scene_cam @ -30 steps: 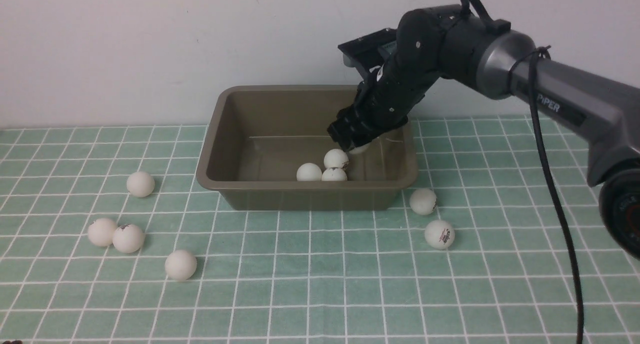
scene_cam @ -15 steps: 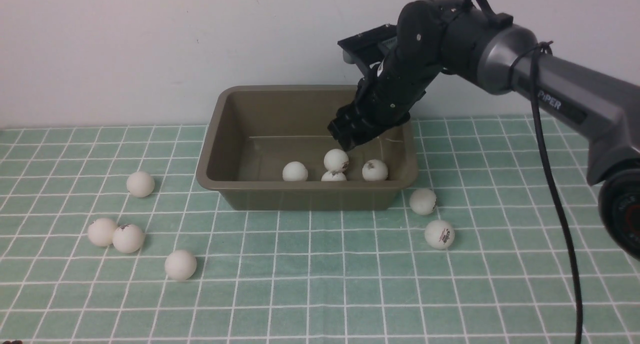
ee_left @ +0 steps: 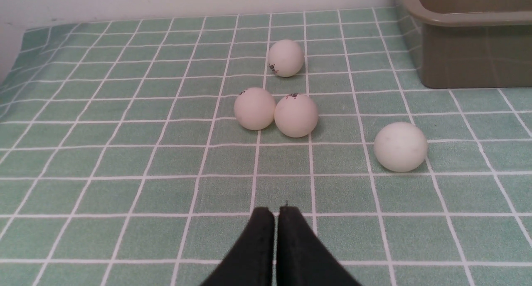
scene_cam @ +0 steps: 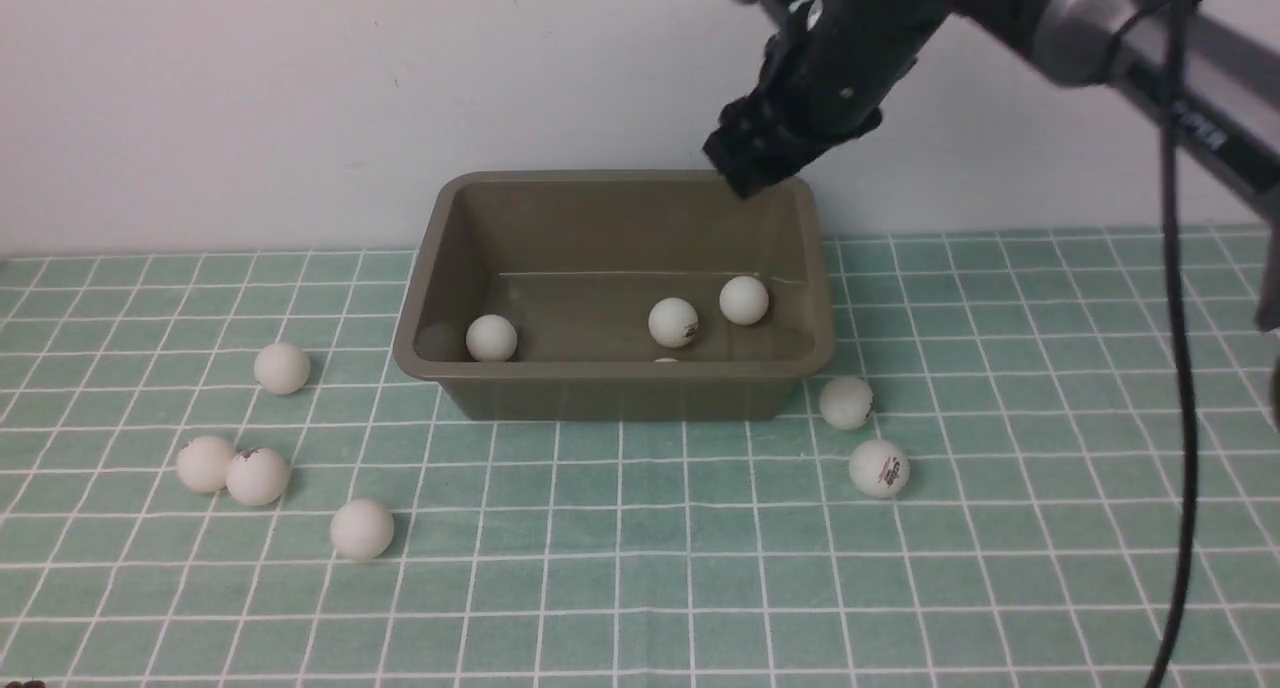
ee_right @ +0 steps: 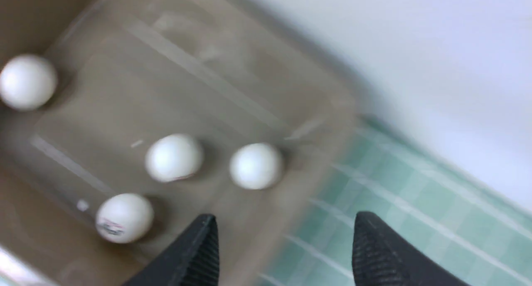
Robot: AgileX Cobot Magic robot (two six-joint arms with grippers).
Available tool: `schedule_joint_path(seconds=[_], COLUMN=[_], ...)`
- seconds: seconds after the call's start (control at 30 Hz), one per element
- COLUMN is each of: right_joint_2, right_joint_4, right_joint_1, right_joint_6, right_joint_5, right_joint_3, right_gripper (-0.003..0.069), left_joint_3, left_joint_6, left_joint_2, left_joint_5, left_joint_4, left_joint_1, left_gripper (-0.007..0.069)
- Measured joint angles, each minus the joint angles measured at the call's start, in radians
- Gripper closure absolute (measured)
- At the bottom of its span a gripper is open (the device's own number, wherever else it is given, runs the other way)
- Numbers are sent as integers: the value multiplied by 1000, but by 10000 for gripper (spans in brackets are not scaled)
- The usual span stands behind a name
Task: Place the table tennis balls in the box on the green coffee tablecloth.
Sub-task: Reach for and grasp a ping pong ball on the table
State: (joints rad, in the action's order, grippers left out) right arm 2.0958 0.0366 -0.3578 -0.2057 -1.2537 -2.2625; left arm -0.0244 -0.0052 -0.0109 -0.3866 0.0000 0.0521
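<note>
the right fingers (ee_right: 199, 248), wide and empty, have risen above the box (scene_cam: 610, 373)'s far rim, leaving four table tennis balls (scene_cam: 673, 322) rolling apart inside; six more wait on the green coffee tablecloth (scene_cam: 640, 568), four ahead of the left fingers (ee_left: 262, 244), pressed together.

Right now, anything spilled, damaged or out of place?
Nothing stands out. The box sits upright on the green coffee tablecloth, which lies flat. Four table tennis balls are inside; six more lie loose on the cloth, not yet collected. No damage visible.
</note>
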Motion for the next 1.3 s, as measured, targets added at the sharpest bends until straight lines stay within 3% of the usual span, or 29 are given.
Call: schedule_joint_path(seconds=[0.3,0.63,0.93,1.3], right_joint_2=[-415,-803,-784,-557], right_joint_4=[-11,72,186,290], right_joint_1=[176,185,185,138], right_joint_6=[68,44,-75,-184], right_joint_5=[-4,8,384,502], right_joint_3=[307,908,1267,1235], right_gripper=[258,258,258,258], left_joint_3=[0,0,0,0], left_joint_6=[0,0,0,0], left_joint_2=[0,0,0,0], left_joint_5=[0,0,0,0], left_joint_4=[0,0,0,0], left_joint_1=[0,0,0,0], left_gripper=[629,629,629,629])
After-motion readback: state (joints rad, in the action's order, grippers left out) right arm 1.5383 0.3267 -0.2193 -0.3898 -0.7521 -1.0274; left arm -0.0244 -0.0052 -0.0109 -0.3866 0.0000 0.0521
